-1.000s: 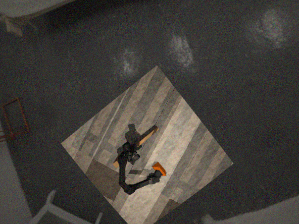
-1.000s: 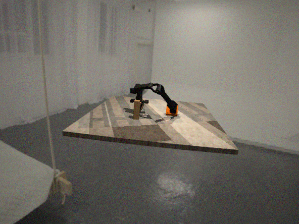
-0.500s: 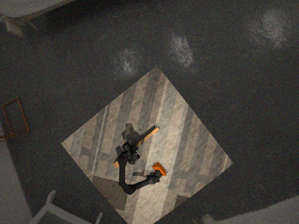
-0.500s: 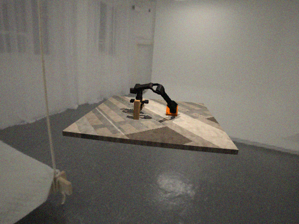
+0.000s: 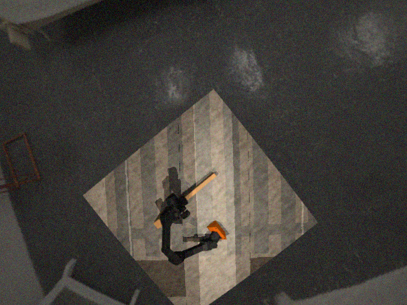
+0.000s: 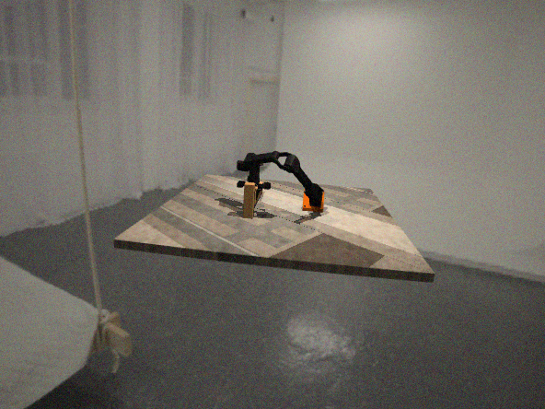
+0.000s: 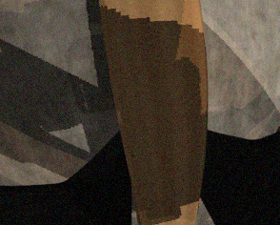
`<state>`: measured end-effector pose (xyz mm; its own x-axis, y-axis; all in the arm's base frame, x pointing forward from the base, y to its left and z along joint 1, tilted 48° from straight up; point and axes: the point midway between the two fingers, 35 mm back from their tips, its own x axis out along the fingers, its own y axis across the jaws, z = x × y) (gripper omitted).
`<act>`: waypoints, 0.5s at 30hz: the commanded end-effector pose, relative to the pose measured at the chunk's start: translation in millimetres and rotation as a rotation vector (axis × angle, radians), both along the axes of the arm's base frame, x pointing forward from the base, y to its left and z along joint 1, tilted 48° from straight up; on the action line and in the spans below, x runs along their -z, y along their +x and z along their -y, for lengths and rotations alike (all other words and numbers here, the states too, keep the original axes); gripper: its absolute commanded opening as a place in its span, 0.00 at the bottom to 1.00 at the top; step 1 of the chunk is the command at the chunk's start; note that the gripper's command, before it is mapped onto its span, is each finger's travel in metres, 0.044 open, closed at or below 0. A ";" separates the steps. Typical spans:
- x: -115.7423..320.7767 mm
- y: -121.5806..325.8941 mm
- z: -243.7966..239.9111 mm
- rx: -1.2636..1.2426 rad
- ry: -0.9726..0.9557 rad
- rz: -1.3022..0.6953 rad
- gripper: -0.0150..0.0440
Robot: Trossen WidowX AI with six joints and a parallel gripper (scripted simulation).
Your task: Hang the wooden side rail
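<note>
My jaws (image 5: 176, 206) (image 6: 253, 185): partly open, clamped on the wooden side rail (image 5: 201, 187) (image 6: 259, 195) (image 7: 157, 110), one finger on each side of it. Wrist view: rail runs top to bottom of the frame, mostly in shadow, lit wood at top and bottom.

Headboard post (image 5: 157, 223) (image 6: 249, 201): upright on the tabletop (image 5: 220, 117) (image 6: 322, 253) (image 7: 238, 95). Rail lines up with the post and slants away from it across the tabletop. Top view: I cover the rail's middle and its post side. Far end sticks out past me, with a thin shadow alongside; can't tell if it touches down.

Hooks, pins, slot: too small or hidden, can't tell if seated. Not released; I'm at the rail, near the post.

My arm (image 5: 166, 235) (image 6: 301, 175) bends over from beside the orange block (image 5: 214, 225) (image 6: 307, 201), well apart from the post.
</note>
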<state>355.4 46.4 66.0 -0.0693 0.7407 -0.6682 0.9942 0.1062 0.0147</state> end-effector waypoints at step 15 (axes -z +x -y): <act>-7.9 0.8 1.1 0.011 -0.002 0.016 0.25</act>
<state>355.4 47.5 67.4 -0.0688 0.7409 -0.6681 0.9943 0.1060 0.0151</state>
